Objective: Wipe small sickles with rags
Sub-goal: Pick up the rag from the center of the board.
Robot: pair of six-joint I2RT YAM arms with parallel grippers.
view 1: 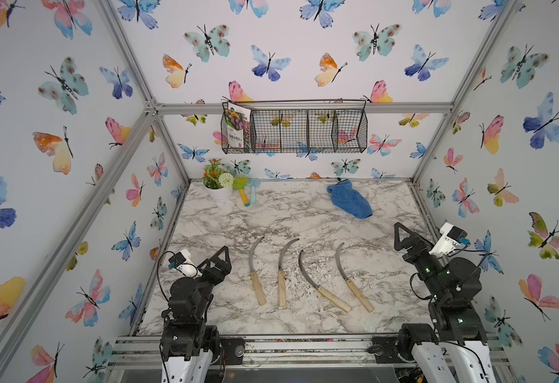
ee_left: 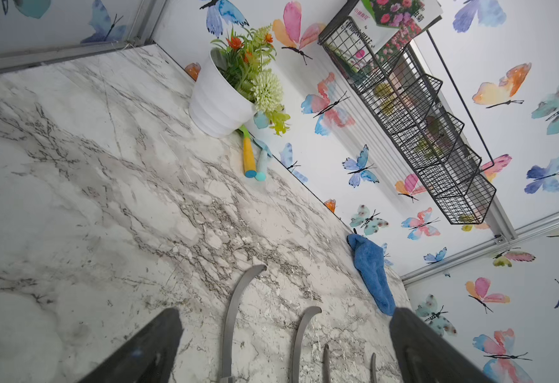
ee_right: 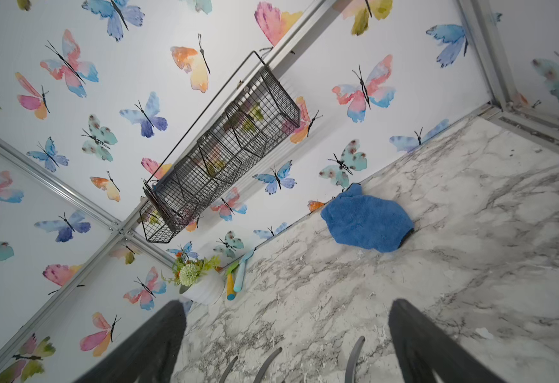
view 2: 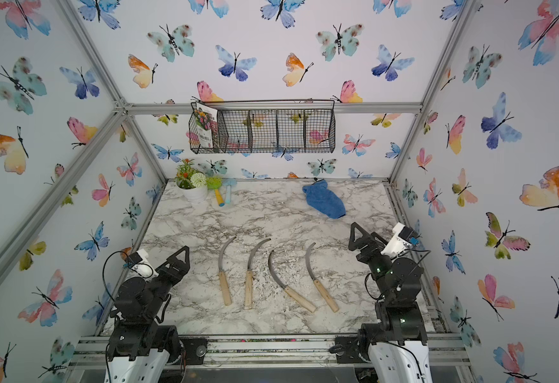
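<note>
Both hands spread wide, nothing in either. Four sickles (view 1: pixel 282 288) (all alike, pale wood handles) lie flat in a row on the near half of the worktop (view 1: pixel 271 219), handles toward the robot, blades curving away, none touching. The row sits betw. the two hands. L hand (view 1: pixel 218 258) is just beside the leftmost sickle, not touching it. R hand (view 1: pixel 407 236) is farther off from the rightmost one, twd the right edge. Rag (view 1: pixel 349 200) lies bunched at the far right of the worktop, beyond R hand and well apart from it and from the sickles. It's prob. just short of the back wall, hard to tell. In the L wrist view, blade tips show betw. the spread fingers (ee_left: pixel 159 341).
</note>
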